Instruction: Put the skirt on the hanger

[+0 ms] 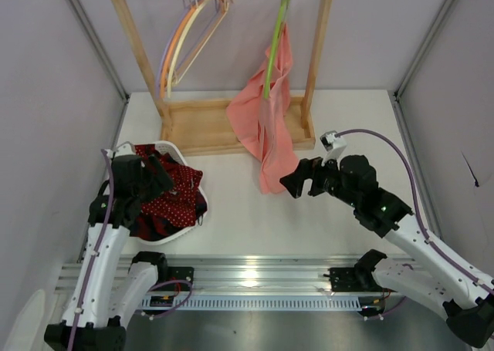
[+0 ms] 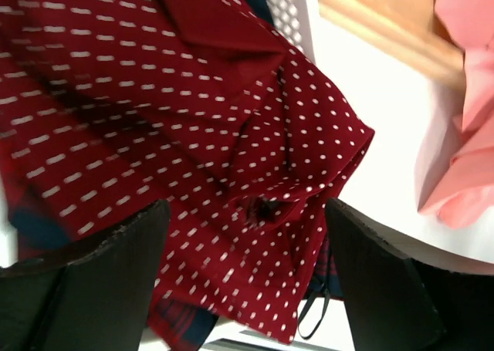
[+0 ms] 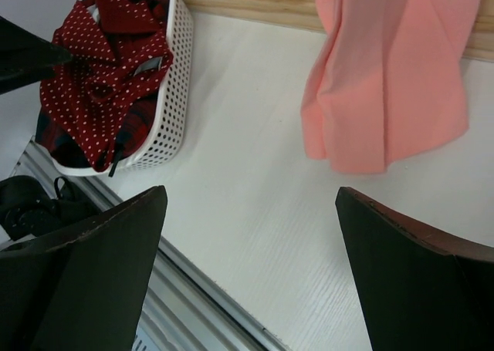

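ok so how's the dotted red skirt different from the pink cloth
The skirt is dark red with small white dots; the pink cloth is plain salmon. The skirt lies crumpled in the white basket; the pink cloth hangs draped from the lime-green hanger on the wooden rack. Both are soft, creased fabric.
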Action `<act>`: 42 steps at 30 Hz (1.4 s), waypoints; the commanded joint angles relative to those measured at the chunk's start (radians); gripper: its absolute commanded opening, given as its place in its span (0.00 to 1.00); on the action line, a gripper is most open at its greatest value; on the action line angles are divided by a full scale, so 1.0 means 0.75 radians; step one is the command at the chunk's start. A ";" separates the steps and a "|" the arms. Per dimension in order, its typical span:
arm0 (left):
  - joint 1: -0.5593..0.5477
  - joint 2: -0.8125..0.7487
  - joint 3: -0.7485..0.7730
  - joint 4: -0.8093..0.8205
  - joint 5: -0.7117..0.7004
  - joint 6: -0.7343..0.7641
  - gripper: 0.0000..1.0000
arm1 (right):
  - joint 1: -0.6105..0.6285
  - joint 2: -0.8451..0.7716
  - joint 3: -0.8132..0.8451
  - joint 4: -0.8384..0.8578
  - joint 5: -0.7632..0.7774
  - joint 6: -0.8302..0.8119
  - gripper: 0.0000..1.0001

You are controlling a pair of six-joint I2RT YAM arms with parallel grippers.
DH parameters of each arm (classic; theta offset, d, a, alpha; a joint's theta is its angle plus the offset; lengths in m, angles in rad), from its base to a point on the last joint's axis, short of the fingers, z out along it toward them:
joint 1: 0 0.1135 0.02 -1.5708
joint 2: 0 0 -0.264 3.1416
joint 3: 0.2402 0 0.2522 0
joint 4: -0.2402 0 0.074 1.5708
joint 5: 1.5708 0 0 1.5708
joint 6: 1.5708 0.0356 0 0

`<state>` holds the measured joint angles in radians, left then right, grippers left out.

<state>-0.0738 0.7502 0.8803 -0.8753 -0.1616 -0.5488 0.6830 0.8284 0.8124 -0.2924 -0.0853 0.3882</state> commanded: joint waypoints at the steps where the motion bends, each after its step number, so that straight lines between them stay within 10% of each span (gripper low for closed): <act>1: -0.002 0.045 -0.063 0.249 0.193 0.069 0.83 | 0.006 0.002 0.023 0.065 0.114 0.006 0.99; 21: -0.053 0.211 -0.202 0.310 0.101 0.128 0.70 | 0.006 0.020 0.050 0.036 0.271 0.004 0.99; 27: -0.053 0.215 -0.212 0.408 0.123 0.126 0.43 | 0.008 0.037 0.054 0.059 0.271 0.014 0.99; 31: -0.053 0.225 -0.188 0.423 0.168 0.134 0.00 | 0.008 0.047 0.081 0.040 0.285 0.010 0.99; 42: -0.312 0.110 0.294 0.204 0.209 0.186 0.00 | 0.006 0.102 0.126 0.018 0.373 0.118 0.99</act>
<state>-0.2321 0.8684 0.9627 -0.6949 -0.0147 -0.4301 0.6846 0.8978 0.8467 -0.2935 0.1394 0.4320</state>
